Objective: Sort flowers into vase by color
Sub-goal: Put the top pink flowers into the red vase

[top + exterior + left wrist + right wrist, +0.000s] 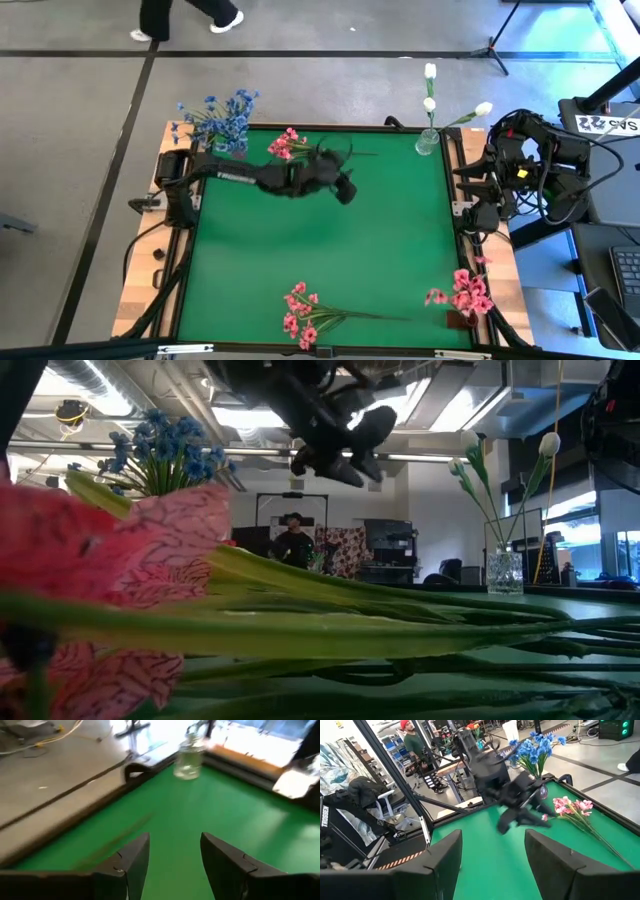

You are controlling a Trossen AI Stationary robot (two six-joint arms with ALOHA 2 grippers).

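Observation:
One pink spray (285,145) lies on the green table near its far edge, its stem (360,154) pointing right; the right wrist view shows it too (572,807). Another pink spray (305,315) lies by the near edge and fills the low view (120,580). My left gripper (347,190) (175,837) is open and hovers above the table just near of the far spray's stem, holding nothing. My right gripper (470,190) (492,837) is open and waits at the table's right edge. Blue blooms (225,118) stand at the far left corner.
A glass vase with white buds (430,140) (189,760) stands at the far right corner. More pink blooms (465,295) stand in the near right corner. Bare green mat (330,250) spans the middle. A person (292,540) stands in the room beyond.

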